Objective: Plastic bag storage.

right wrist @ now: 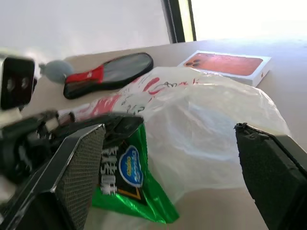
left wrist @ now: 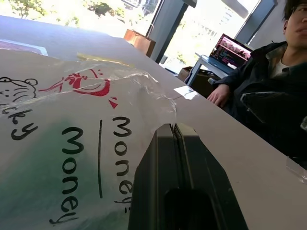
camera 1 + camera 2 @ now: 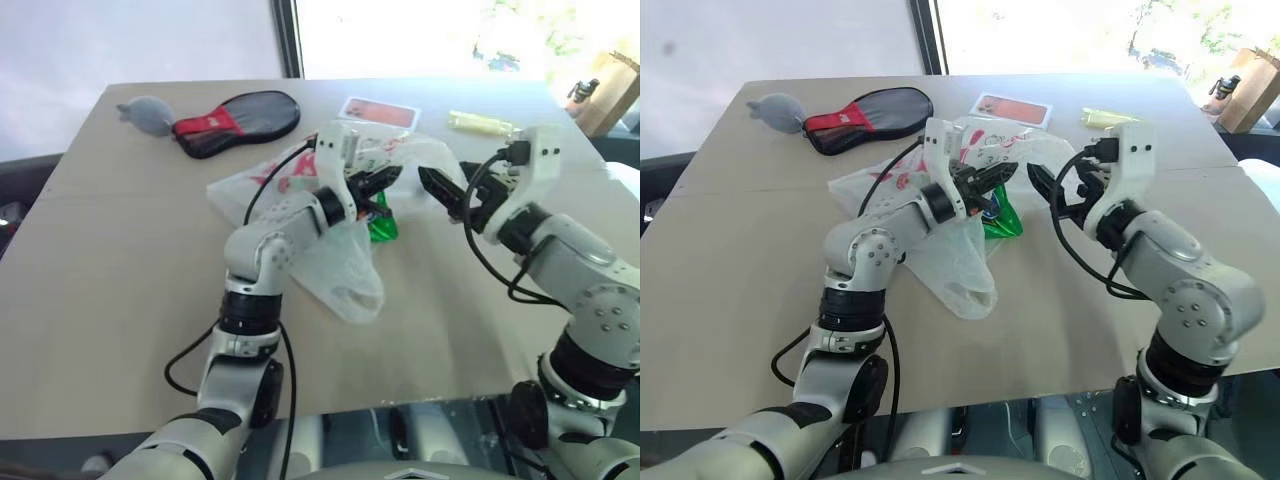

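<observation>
Two grippers hover over the middle of the worktop (image 3: pixel 120 300), and between them lies the plastic bag (image 3: pixel 960 265), crumpled and spread from mid-worktop toward the near edge, red print showing on its far side. Left gripper (image 3: pixel 992 178) has its jaws clenched tight, the two black fingers pressed flat together, reaching across just above the bag; whether any film is pinched between them I cannot tell. Right gripper (image 3: pixel 1052 195) faces it from the other side, jaws released and standing wide apart, nothing between them, just off the bag's edge. Tucked partly inside the bag, a green chip packet (image 3: pixel 1000 218) pokes out under the left fingers. Farther back sit a black and red paddle (image 3: pixel 235 120), a grey bulb (image 3: pixel 145 113) beside it, and a red phone box (image 3: pixel 378 111). Beyond the worktop a person (image 2: pixel 268 81) sits by a laptop (image 2: pixel 232 50).
</observation>
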{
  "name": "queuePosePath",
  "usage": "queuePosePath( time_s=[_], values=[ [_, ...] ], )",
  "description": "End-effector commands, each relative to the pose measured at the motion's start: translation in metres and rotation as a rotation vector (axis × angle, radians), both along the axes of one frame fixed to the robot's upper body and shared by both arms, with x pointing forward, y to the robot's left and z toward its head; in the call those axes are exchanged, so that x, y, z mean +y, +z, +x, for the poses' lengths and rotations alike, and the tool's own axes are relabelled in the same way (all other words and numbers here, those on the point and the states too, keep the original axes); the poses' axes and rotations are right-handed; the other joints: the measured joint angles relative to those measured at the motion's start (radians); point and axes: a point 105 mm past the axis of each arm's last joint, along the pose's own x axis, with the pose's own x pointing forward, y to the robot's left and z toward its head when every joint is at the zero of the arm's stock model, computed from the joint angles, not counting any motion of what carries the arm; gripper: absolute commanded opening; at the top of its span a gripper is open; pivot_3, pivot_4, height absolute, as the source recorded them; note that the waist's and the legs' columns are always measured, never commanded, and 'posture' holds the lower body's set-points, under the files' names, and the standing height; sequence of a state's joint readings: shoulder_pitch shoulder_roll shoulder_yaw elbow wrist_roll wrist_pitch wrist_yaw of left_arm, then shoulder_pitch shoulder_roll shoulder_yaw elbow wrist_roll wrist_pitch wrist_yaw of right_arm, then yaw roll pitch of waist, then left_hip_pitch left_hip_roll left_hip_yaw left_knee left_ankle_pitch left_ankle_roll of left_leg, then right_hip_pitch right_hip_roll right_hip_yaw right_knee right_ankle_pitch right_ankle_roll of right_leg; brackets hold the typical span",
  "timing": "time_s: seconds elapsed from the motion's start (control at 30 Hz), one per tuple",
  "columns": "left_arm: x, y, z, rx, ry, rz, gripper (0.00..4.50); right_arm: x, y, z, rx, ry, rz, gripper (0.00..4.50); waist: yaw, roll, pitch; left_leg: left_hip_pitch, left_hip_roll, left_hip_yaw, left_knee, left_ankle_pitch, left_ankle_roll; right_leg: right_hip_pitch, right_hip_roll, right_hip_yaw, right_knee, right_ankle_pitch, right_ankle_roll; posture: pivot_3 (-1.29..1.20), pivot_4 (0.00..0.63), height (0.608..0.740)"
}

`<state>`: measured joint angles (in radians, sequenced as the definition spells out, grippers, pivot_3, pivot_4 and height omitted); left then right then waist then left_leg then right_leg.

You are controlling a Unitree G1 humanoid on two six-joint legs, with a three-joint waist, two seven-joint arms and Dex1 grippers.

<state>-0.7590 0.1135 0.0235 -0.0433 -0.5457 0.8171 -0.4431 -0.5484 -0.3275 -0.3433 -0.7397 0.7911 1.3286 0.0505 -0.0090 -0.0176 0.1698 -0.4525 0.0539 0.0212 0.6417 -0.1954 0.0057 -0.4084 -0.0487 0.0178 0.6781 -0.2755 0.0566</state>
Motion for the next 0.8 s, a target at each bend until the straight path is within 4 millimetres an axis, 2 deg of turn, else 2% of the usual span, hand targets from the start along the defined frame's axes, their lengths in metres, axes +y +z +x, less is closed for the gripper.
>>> queuePosePath(
  time_s=[0.03, 0.13, 0.23, 0.3, 0.4, 0.47, 0.5, 0.63, 0.77, 0.8],
  values=[
    [0.013, 0.032, -0.007, -0.111, -0.039, -0.06, 0.0, -0.011, -0.004, -0.007, -0.021, -0.046, -0.198, 4.38, -0.003, 0.0, 0.0, 0.0, 0.0, 0.0, 0.0, 0.0, 0.0, 0.0, 0.0, 0.0, 0.0, 0.0, 0.0, 0.0, 0.15, 0.74],
    [0.026, 0.04, -0.019, -0.161, -0.08, -0.061, 0.0, -0.017, -0.017, 0.011, 0.0, -0.099, -0.291, 4.38, -0.017, 0.0, 0.0, 0.002, 0.0, 0.001, 0.0, 0.0, 0.0, 0.0, 0.0, 0.002, 0.001, 0.0, 0.0, 0.0, 0.15, 0.74],
    [0.042, 0.048, -0.037, -0.18, -0.112, -0.054, 0.0, -0.008, -0.02, 0.036, 0.004, -0.095, -0.275, 4.38, -0.032, 0.0, 0.0, 0.003, 0.001, 0.001, 0.0, 0.0, 0.0, 0.0, 0.001, 0.002, 0.001, 0.0, 0.0, 0.0, 0.15, 0.74],
    [0.055, 0.045, -0.051, -0.181, -0.145, -0.008, 0.0, -0.002, -0.016, 0.056, -0.008, -0.103, -0.237, 4.38, -0.037, 0.0, 0.0, 0.003, 0.001, 0.001, 0.0, 0.0, 0.0, 0.0, 0.001, 0.004, 0.002, 0.0, 0.0, 0.0, 0.15, 0.74],
    [0.069, 0.036, -0.06, -0.174, -0.137, 0.059, 0.0, 0.003, -0.021, 0.076, -0.01, -0.107, -0.227, 4.38, -0.027, 0.0, 0.0, 0.003, 0.001, 0.002, -0.001, 0.0, 0.0, 0.0, 0.001, 0.004, 0.001, 0.0, 0.0, 0.0, 0.15, 0.74],
    [0.075, 0.039, -0.062, -0.175, -0.104, 0.072, 0.0, 0.003, -0.024, 0.086, -0.012, -0.102, -0.219, 4.38, -0.02, 0.0, 0.001, 0.002, 0.001, 0.001, -0.001, 0.0, 0.0, 0.0, 0.001, 0.002, 0.0, 0.0, 0.0, 0.0, 0.15, 0.74],
    [0.078, 0.041, -0.062, -0.177, -0.086, 0.076, 0.0, 0.005, -0.022, 0.087, -0.017, -0.079, -0.205, 3.85, -0.009, -0.001, 0.001, 0.002, 0.001, 0.001, -0.001, 0.0, 0.0, 0.0, 0.001, 0.002, 0.0, 0.0, 0.0, 0.0, 0.15, 0.74],
    [0.084, 0.04, -0.059, -0.188, -0.039, 0.075, 0.0, 0.008, -0.023, 0.085, -0.037, -0.022, -0.215, 2.33, 0.003, -0.001, 0.001, 0.0, 0.0, 0.001, 0.001, 0.0, 0.0, 0.0, -0.001, 0.001, 0.0, 0.0, 0.0, 0.0, 0.15, 0.74],
    [0.086, 0.039, -0.065, -0.129, -0.092, 0.018, 0.0, 0.015, -0.008, 0.077, -0.075, 0.012, -0.175, 0.42, -0.002, -0.001, 0.001, 0.001, 0.0, 0.001, 0.0, 0.0, 0.0, 0.0, 0.0, 0.001, 0.001, 0.0, 0.0, 0.0, 0.15, 0.74],
    [0.088, 0.042, -0.067, -0.128, -0.091, -0.005, 0.0, 0.016, -0.004, 0.075, -0.084, 0.018, -0.17, 0.05, -0.004, -0.001, 0.001, 0.001, 0.001, 0.001, 0.0, 0.0, 0.0, 0.0, 0.0, 0.001, 0.001, 0.0, 0.0, 0.0, 0.15, 0.74]
  ],
)
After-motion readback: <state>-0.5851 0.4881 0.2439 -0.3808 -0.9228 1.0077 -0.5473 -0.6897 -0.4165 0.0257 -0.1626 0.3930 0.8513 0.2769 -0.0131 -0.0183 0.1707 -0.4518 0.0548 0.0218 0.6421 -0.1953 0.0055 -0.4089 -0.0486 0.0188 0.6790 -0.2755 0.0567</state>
